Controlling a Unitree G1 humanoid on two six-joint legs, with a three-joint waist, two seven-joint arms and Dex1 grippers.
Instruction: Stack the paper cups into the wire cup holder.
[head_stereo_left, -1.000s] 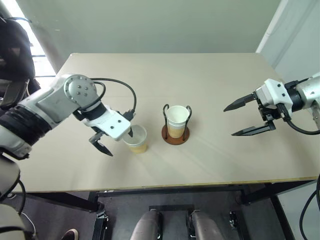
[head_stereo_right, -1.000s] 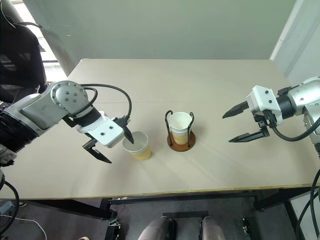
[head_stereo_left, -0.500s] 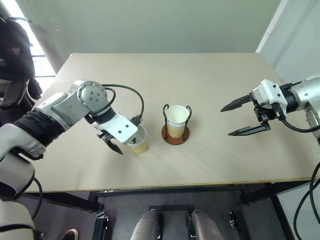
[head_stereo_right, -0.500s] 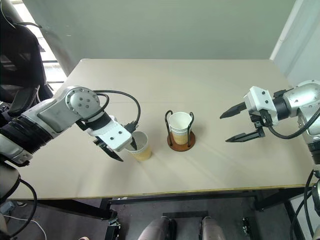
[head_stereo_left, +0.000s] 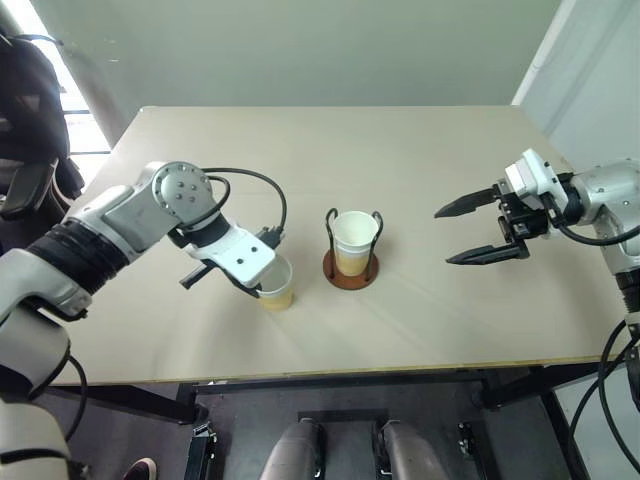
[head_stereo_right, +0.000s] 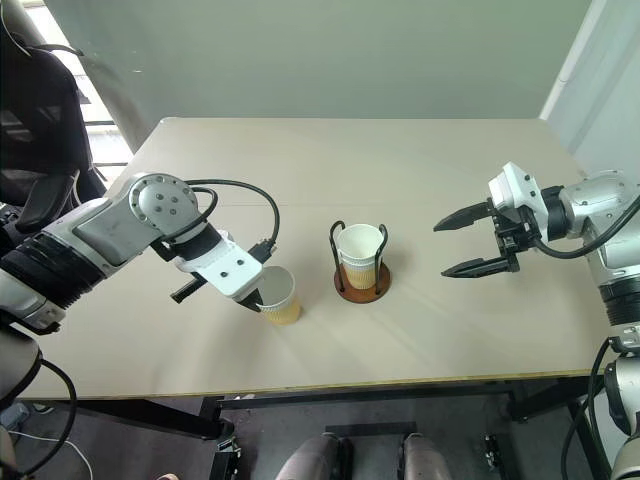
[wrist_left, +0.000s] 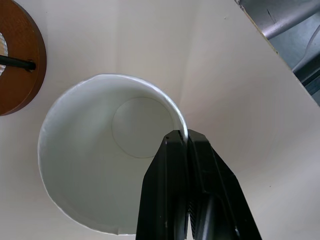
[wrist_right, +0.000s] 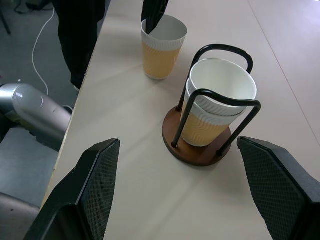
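my left gripper: clamped on rim of loose paper cup
loose cup: just left of wire cup holder
holder: two cups nested inside
my right gripper: fingers apart, well right of holder

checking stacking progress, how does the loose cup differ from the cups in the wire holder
The loose cup stands alone on the table; the cups in the wire cup holder are nested, one inside another.
The loose cup has its rim pinched by the left gripper; nothing touches the holder's cups.
All are upright, white inside, tan-yellow below.
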